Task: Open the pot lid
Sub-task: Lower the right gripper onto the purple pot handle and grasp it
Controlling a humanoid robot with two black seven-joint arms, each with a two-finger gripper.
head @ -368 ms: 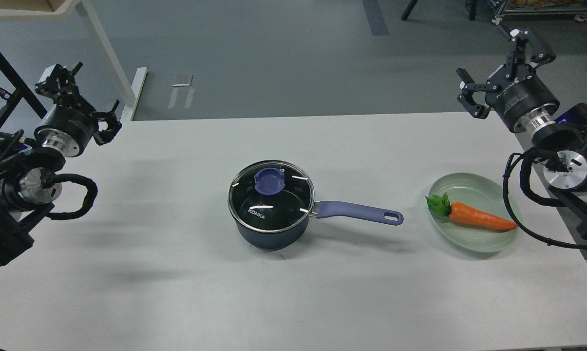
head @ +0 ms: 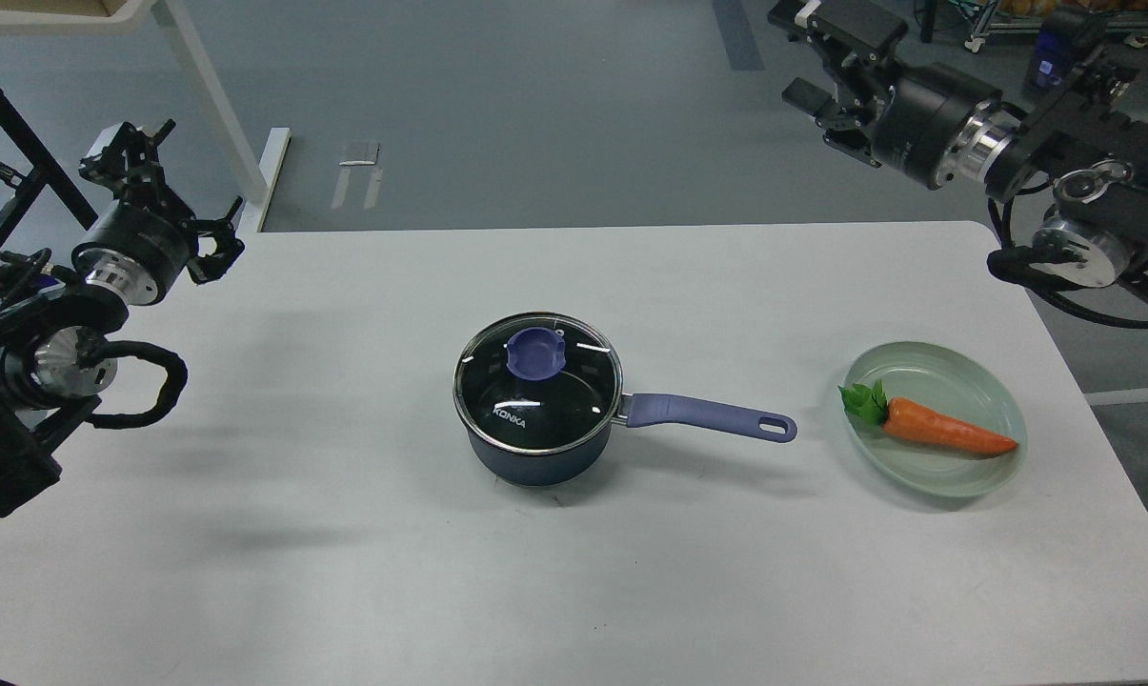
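A dark blue pot (head: 535, 455) stands in the middle of the white table (head: 345, 572). Its glass lid (head: 497, 381) lies shut on it, with a blue knob (head: 535, 353) on top. The pot's blue handle (head: 707, 416) points right. My left gripper (head: 181, 191) is open and empty at the table's far left edge, well away from the pot. My right gripper (head: 810, 55) is open and empty, high beyond the table's far right edge, pointing left.
A pale green plate (head: 926, 357) with an orange carrot (head: 945, 426) sits to the right of the pot handle. A white table leg (head: 211, 105) stands on the floor behind the far left corner.
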